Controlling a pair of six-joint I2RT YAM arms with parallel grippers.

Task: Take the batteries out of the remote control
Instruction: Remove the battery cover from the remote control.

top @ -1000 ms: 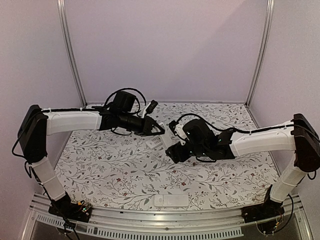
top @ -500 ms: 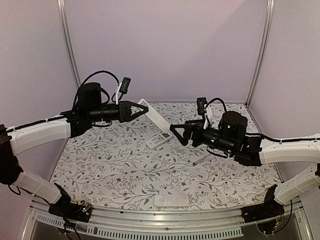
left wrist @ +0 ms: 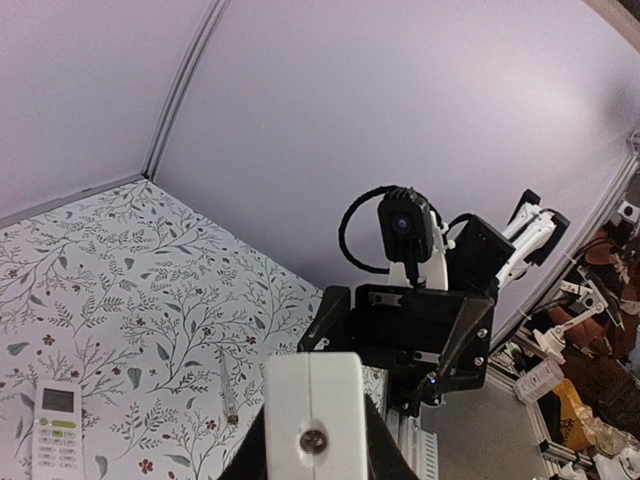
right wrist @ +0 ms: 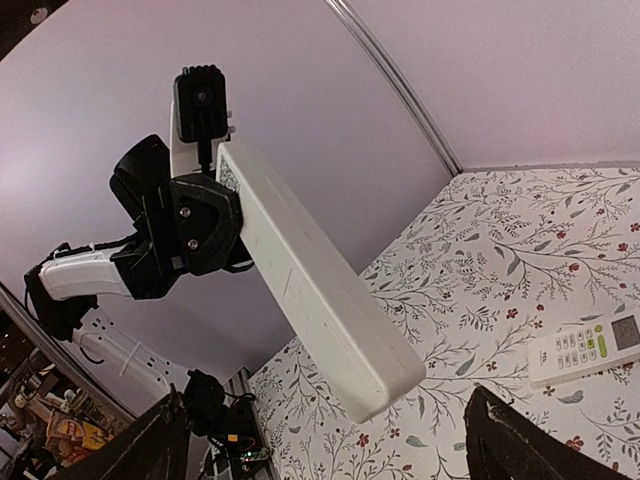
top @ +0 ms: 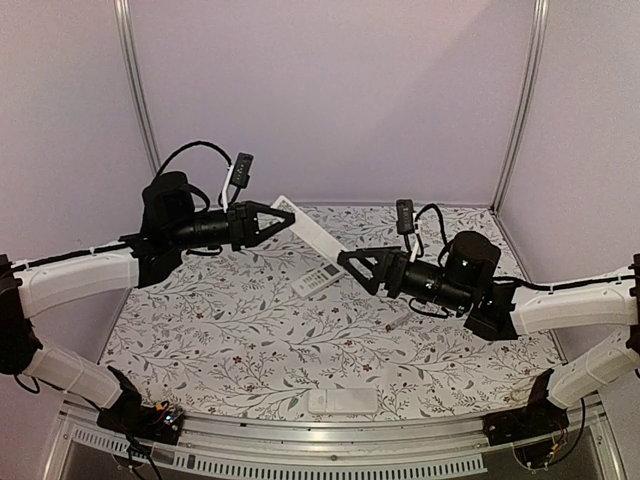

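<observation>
left gripper (top: 283,216) pinching white remote control (top: 318,238) by one end, holding it tilted above table (top: 200,330) | right gripper (top: 358,272) hanging spread wide, just beside its free end | batteries hiding, can't tell where | second remote (top: 320,279) lying on table below

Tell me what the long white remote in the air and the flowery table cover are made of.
The long white remote looks like hard plastic: smooth, matte, rounded moulded edges. The table cover seems printed cloth or vinyl, with a flat leafy pattern; which is unclear.
</observation>
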